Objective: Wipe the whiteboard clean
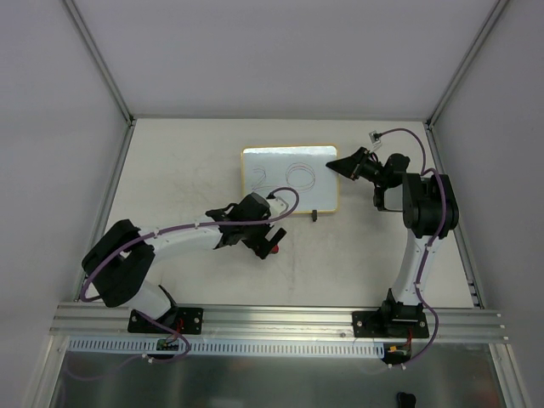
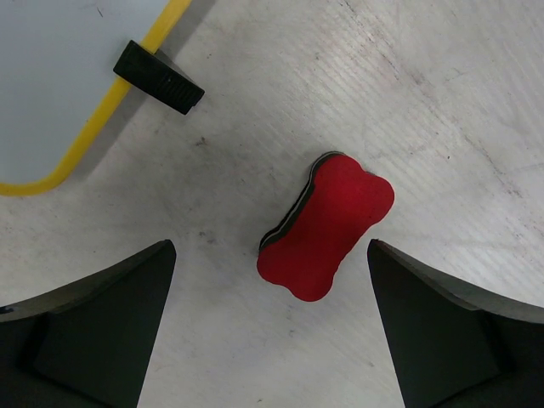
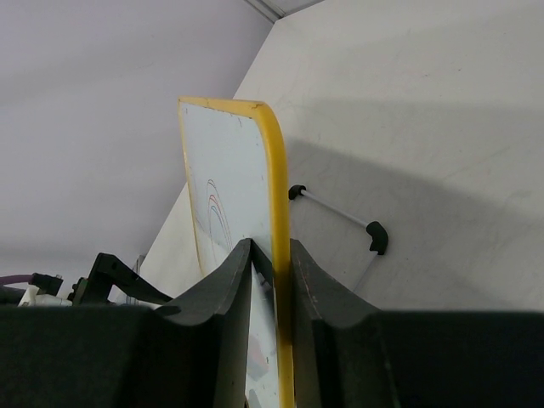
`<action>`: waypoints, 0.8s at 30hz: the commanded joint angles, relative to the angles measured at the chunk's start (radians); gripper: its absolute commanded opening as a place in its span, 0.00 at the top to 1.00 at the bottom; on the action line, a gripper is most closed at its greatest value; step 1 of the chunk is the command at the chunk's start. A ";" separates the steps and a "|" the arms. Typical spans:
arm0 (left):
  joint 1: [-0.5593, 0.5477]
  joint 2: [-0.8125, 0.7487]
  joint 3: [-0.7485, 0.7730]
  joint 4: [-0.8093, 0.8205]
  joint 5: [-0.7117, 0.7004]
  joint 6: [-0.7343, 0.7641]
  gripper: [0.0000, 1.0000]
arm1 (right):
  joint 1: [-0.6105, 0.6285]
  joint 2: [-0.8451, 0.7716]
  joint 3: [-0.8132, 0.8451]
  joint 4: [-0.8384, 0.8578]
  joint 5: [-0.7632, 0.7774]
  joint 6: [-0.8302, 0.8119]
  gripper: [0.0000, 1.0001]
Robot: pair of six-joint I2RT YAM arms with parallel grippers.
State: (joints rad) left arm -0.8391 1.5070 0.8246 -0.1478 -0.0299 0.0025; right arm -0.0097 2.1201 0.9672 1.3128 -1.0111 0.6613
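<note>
The whiteboard point(image 1: 289, 197) stands at the back of the table, white with a yellow frame and looped scribbles point(image 1: 301, 174) on its face. My right gripper point(image 1: 337, 162) is shut on its right edge; in the right wrist view the fingers point(image 3: 228, 293) pinch the yellow frame point(image 3: 278, 183) between them. A red bone-shaped eraser point(image 2: 327, 225) lies flat on the table just in front of the board. My left gripper point(image 2: 270, 246) hovers over it, open, one finger on each side and not touching it. The eraser point(image 1: 277, 250) peeks out under that gripper in the top view.
One black foot point(image 2: 159, 78) of the board sits by its rounded lower corner point(image 2: 25, 185). A thin wire stand with black tips point(image 3: 376, 236) props the board from behind. Grey walls enclose the table on the left, back and right.
</note>
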 commanded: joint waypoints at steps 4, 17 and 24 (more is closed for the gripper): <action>-0.021 0.016 0.036 -0.012 0.057 0.053 0.02 | 0.007 0.006 0.010 0.220 0.023 -0.026 0.93; -0.045 0.134 0.073 -0.025 0.065 0.014 0.12 | 0.008 -0.008 -0.013 0.220 0.037 -0.072 0.98; -0.049 0.147 0.077 -0.033 0.059 0.011 0.23 | 0.008 0.001 -0.012 0.220 0.051 -0.068 1.00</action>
State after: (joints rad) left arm -0.8776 1.6382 0.8803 -0.1574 0.0200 0.0189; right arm -0.0093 2.1201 0.9585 1.3235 -1.0069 0.6426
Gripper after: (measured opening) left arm 0.783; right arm 0.236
